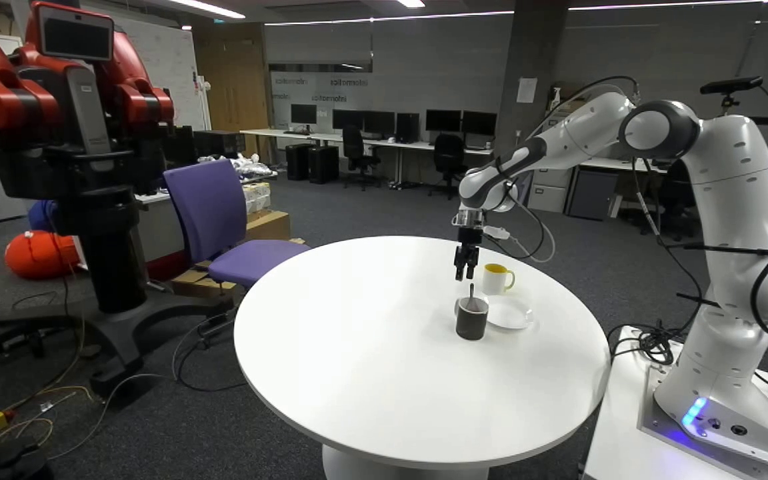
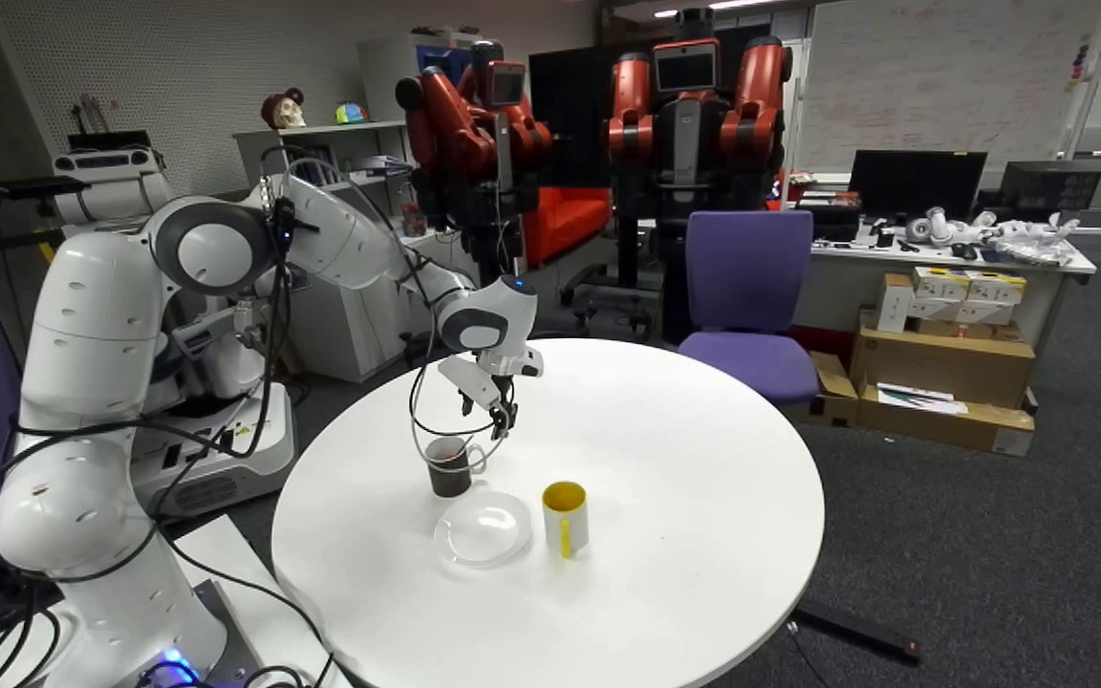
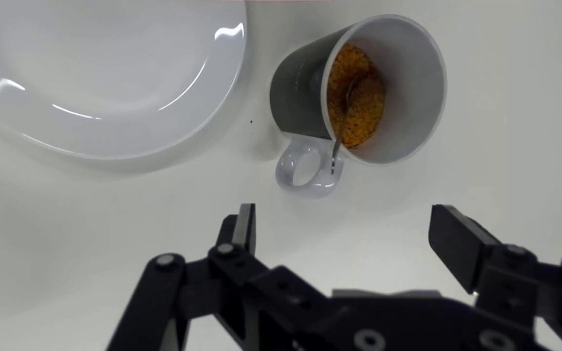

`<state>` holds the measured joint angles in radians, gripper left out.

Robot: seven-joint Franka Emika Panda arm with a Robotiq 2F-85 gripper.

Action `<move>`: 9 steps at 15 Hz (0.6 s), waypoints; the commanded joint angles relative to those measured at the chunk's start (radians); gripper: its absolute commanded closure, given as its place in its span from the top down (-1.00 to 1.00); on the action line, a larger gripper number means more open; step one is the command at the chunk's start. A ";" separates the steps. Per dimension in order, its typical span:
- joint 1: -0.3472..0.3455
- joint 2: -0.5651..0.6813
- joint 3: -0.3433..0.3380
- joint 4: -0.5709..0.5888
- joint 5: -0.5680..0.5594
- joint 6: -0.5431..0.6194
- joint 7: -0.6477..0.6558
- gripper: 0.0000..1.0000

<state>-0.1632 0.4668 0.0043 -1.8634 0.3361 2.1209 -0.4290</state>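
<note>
Round white table (image 1: 357, 353). White plate (image 3: 130, 131) on it. Gripper (image 3: 342, 217) above table, jaws spread wide. Mug (image 3: 300, 92) upright on table, just beside plate: dark grey outside, pale inside, white-handled, mottled orange-brown at bottom. Thin metallic spoon (image 3: 343, 119) leaning in mug, end sticking out.

Purple chair (image 1: 207, 210), dark carpet (image 1: 351, 210)

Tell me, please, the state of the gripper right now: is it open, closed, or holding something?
Gripper: open, holding nothing, near the dark mug.
</note>
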 commanded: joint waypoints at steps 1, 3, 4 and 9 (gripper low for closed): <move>-0.034 0.006 0.032 0.026 0.026 -0.038 -0.044 0.88; -0.036 0.000 0.038 0.020 0.035 -0.043 -0.055 0.86; -0.038 -0.004 0.041 0.015 0.041 -0.045 -0.065 0.88; -0.060 -0.017 0.041 -0.003 0.085 -0.062 -0.100 0.88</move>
<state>-0.1785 0.4667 0.0236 -1.8619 0.3803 2.0981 -0.4833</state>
